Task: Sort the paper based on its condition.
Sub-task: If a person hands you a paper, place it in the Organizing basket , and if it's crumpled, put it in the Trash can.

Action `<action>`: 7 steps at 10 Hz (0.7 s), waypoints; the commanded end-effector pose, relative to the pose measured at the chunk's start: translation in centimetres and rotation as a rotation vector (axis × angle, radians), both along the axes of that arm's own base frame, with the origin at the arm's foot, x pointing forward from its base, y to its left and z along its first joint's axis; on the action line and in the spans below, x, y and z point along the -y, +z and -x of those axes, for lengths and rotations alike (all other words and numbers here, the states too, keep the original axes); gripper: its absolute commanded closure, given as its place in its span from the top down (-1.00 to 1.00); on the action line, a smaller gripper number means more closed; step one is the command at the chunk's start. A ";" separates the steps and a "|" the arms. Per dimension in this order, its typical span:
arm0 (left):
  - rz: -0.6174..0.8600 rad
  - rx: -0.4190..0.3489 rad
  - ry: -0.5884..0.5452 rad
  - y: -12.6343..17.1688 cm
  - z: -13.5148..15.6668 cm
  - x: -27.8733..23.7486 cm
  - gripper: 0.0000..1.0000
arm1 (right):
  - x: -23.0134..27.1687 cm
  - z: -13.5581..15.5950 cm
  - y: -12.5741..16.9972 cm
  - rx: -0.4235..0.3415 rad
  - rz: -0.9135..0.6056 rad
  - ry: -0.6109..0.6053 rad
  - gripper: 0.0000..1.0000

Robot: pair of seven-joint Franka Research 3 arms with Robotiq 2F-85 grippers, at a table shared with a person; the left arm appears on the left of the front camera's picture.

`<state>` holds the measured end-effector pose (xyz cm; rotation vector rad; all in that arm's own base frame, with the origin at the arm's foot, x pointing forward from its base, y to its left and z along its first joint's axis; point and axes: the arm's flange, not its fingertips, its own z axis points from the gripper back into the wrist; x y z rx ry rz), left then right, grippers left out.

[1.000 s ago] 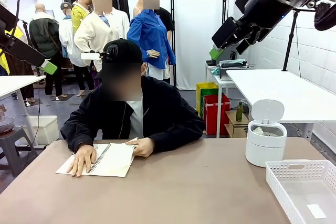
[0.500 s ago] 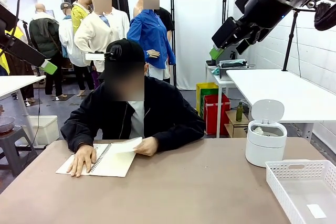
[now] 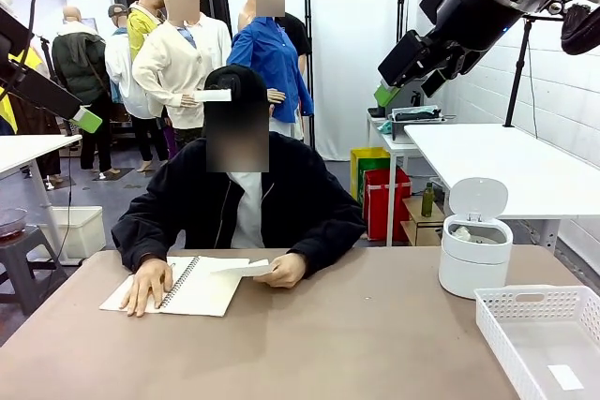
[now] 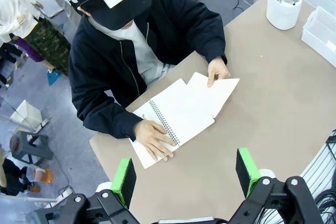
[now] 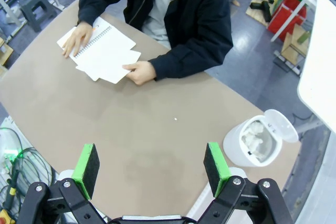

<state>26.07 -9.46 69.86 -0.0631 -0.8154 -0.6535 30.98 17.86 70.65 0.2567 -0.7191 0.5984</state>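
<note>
The left gripper (image 4: 185, 174) and the right gripper (image 5: 151, 162) hang above the table (image 5: 131, 129), jaws spread wide with nothing between them. Beyond the left jaws, a person's hand (image 4: 217, 71) pinches a flat paper sheet (image 4: 220, 93) over a notebook (image 4: 178, 116). Beyond the right jaws and off to one side, crumpled paper (image 5: 257, 139) lies in an open bin (image 5: 232, 148).

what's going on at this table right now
A person holds a white sheet with one hand and pins the spiral notebook with the other hand. Both arms hang above the table, left gripper and right gripper open, holding nothing. The open-lidded bin holds crumpled paper; one flat slip lies in the basket.
</note>
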 end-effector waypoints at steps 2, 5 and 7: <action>0.000 0.001 0.000 0.0 0.0 0.0 1.00 | 0.0 0.0 0.0 -0.002 0.000 -0.003 1.00; 0.000 0.001 0.000 0.0 0.0 0.0 1.00 | 0.0 0.0 0.0 -0.002 0.000 -0.003 1.00; 0.000 0.001 0.000 0.0 0.0 0.0 1.00 | 0.0 0.0 0.0 -0.002 0.000 -0.003 1.00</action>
